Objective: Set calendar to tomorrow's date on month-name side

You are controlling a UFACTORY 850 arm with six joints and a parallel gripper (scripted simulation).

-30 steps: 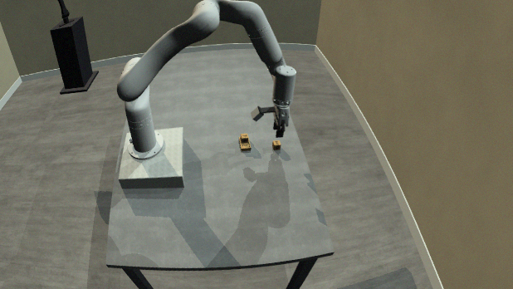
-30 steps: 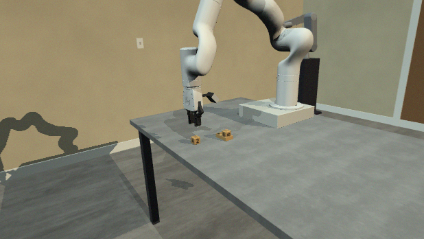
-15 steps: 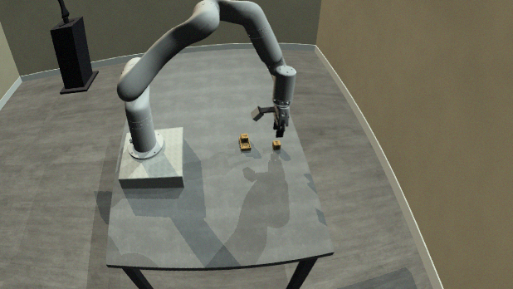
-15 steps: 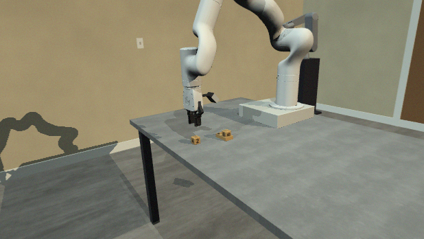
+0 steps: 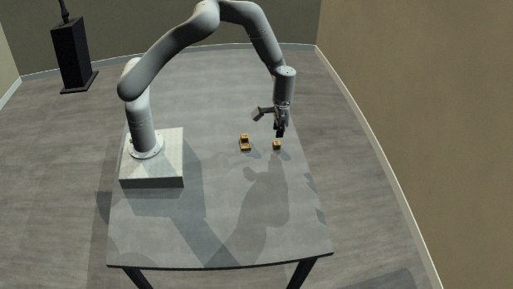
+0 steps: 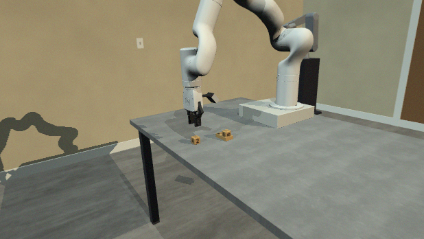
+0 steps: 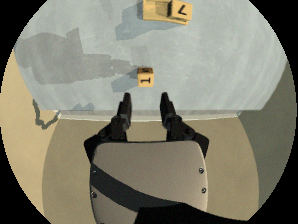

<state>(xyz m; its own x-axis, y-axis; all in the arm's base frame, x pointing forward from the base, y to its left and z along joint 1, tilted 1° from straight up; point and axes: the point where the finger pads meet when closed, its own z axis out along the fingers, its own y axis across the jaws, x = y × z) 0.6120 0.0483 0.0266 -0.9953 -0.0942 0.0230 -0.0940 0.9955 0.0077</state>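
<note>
Hovering above the table w/ nothing held, the grey two-finger gripper (image 7: pixel 145 111) has its jaws half-open and empty. One small tan wooden cube (image 6: pixel 195 139) stands loose on the grey table top (image 6: pixel 309 165), well apart from the flat tan wooden tray (image 6: pixel 219 137), which carries the other cube (image 6: pixel 226 132). Judging by that: roughly midway; loose cube needs re-seating beside its partner w/ correct digit, then release.

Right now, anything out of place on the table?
Yes. One cube sits loose on the table top, apart from the tray, which holds only one cube. The gripper hangs above the loose cube, half open, holding nothing.
</note>
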